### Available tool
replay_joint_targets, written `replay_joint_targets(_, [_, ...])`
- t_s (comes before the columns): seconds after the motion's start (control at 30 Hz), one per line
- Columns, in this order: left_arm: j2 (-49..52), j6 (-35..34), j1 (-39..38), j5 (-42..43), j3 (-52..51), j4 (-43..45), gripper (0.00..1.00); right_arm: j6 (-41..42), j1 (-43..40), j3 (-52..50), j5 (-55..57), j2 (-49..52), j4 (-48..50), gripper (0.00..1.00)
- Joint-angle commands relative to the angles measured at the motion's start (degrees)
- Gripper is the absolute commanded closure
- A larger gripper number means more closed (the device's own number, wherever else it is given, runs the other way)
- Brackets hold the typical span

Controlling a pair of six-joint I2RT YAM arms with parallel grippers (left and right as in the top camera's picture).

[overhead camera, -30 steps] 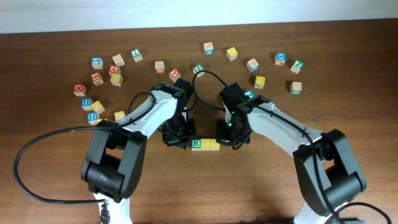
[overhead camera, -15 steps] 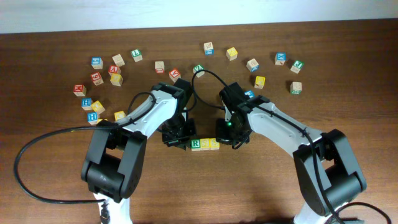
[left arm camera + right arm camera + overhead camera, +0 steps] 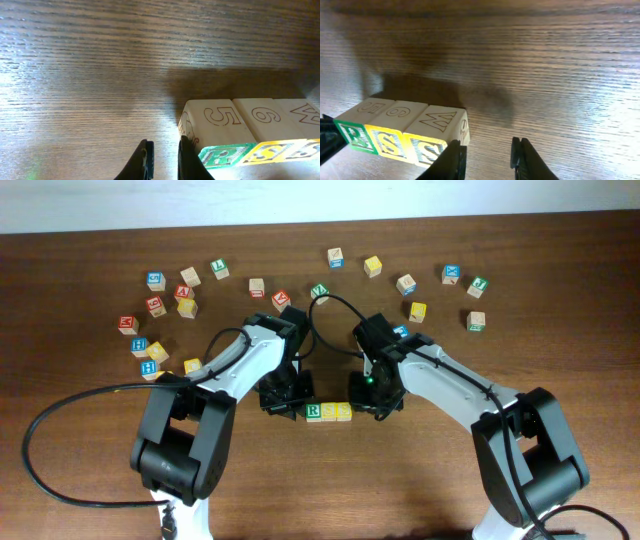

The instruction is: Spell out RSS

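Row reads R, S, S at the middle of the dark brown wooden table [image 3: 90, 480]: green-faced wooden cube with white R [image 3: 314, 412], touching yellow-faced wooden S cube [image 3: 329, 412], touching 2nd yellow-faced S cube [image 3: 344, 412]. Plain faces outlined 5, 6, W or M. Left jaws narrowly parted, empty, just beside R. Right jaws released, empty, just beside end S. Loose lettered cubes [image 3: 186, 308] well apart, far side

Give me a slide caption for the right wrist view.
Right end effector open and empty beside a touching row on the table: green R cube, middle S cube, end S cube.
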Motion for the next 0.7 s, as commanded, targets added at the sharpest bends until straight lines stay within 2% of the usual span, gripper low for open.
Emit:
replay_joint_targets(0.0, [-0.22,-0.07,-0.22,-0.37,-0.39,0.07,0.89,-0.37,-0.9,0.63,0.5,0.55,-0.94,0.75])
replay_joint_targets(0.1, [-0.22,-0.07,-0.22,-0.94,-0.39,0.04,0.87,-0.44,-2.19,0.63,0.5,0.55,-1.86,0.75])
replay_joint_targets(0.23, [-0.22,-0.07,-0.22,-1.07,-0.39,-0.59,0.87,-0.59,-2.19,0.63,2.01,0.52,-1.79,0.67])
replay_joint_targets(0.4, [-0.22,-0.04,2.03,-3.63,-0.39,-1.4,0.89,-0.55,-3.13,0.7,5.27,0.5,-1.16,0.65])
replay_joint_targets(0.47, [-0.24,2.56,3.85,-3.56,-0.31,-2.16,0.89,-0.59,-5.05,1.57,5.44,-0.9,-2.29,0.65])
replay_joint_targets(0.53, [-1.14,3.58,5.31,-3.58,0.15,-3.67,0.87,-1.14,-6.69,2.49,6.54,-5.92,-6.03,0.65])
replay_joint_targets(0.57, [-3.43,4.52,6.38,-3.58,0.24,-4.04,0.88,-1.9,-6.99,2.47,7.67,-11.39,-9.07,0.62])
replay_joint_targets(0.63, [-10.91,4.66,7.91,-3.89,0.24,-4.0,0.87,-1.88,-6.97,2.47,10.73,-21.31,-15.06,0.52])
replay_joint_targets(0.67, [-16.22,4.66,8.15,-5.57,0.24,-4.09,0.83,-1.88,-6.97,2.47,12.02,-28.11,-20.11,0.44])
